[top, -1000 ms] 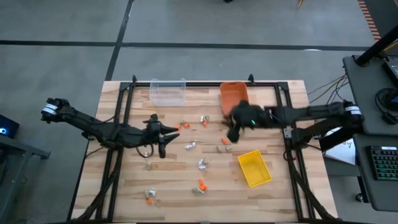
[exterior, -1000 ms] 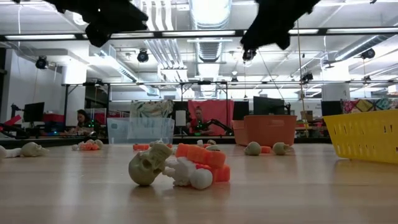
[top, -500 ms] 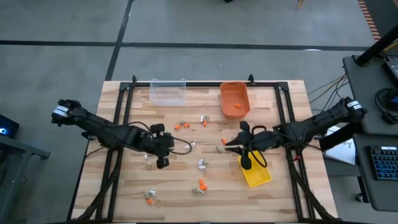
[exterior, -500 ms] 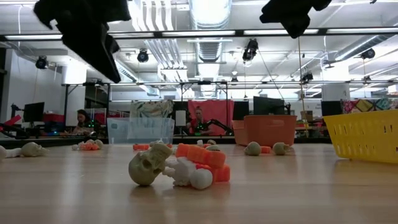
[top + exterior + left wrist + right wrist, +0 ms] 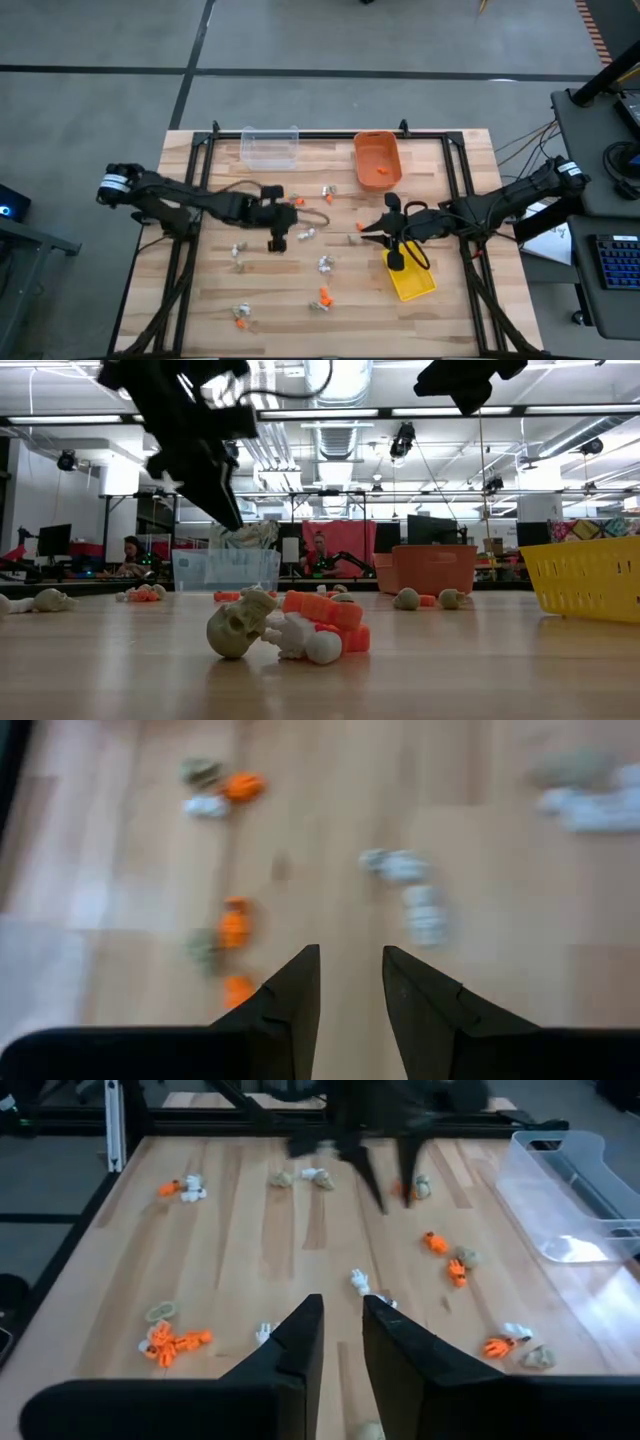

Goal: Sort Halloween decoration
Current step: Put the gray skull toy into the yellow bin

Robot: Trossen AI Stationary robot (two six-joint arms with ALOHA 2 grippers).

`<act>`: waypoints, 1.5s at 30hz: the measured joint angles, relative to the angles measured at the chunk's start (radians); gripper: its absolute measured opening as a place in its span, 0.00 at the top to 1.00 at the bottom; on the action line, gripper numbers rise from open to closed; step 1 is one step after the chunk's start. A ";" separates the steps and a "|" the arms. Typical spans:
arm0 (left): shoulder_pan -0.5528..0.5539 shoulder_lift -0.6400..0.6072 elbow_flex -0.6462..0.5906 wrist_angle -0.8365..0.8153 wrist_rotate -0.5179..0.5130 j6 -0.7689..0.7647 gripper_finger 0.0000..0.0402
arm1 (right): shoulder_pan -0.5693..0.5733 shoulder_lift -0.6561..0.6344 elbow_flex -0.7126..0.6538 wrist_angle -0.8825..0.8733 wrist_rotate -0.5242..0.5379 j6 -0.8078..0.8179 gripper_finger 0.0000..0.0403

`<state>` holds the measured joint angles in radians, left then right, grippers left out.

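So the Halloween decoration (image 5: pixel 323 264) bits are scattered all over the middle of the counter (image 5: pixel 460 300), a few more near the front left, and one orange piece is already sitting in the orange bin (image 5: pixel 377 160) at the far side.

My guess is they're light, hard little plastic things, skulls and bony pieces, so they'll probably skid or flip if I nudge them. I'd pinch each one across its narrow middle, straight from above.

My left pincer (image 5: pixel 279 238) hangs over the middle cluster with its fingers slightly apart and nothing between them. My right pincer (image 5: pixel 397 258) is above the yellow bin (image 5: pixel 411 271), fingers a small gap apart, also empty.

The left wrist view is smeary, so I honestly can't tell which trinket is which there. The clear bin (image 5: pixel 270 147) looks empty, but its see-through walls make that hard to judge.
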<state>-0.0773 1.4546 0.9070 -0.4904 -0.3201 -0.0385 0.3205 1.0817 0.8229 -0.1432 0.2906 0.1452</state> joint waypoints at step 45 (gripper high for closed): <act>0.357 0.215 -0.001 0.159 0.157 0.283 0.49 | -0.015 0.000 -0.007 0.000 -0.002 0.065 0.84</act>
<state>0.2794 1.6691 0.9062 -0.3313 -0.1628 0.2447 0.3050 1.0813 0.8158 -0.1436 0.2890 0.2100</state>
